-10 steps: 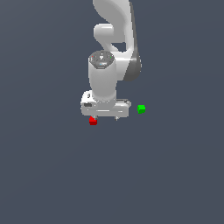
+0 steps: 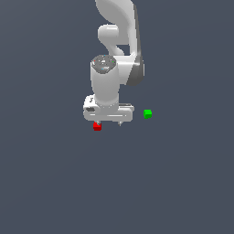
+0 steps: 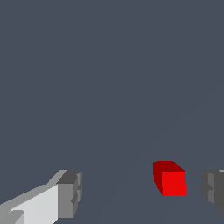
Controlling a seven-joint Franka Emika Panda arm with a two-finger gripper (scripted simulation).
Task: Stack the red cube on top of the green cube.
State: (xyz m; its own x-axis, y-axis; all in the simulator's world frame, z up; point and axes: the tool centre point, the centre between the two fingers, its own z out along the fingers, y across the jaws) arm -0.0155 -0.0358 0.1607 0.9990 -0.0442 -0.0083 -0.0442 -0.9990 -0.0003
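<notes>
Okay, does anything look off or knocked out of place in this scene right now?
Nothing stands out. The red cube sits flat between the open fingers of the gripper, closer to one finger than the other. The green cube rests apart, toward the exterior view's right. Nothing looks tipped or damaged.

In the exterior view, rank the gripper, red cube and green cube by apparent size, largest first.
1. gripper, far the largest.
2. red cube and green cube: they look alike, so no ranking between them.
</notes>
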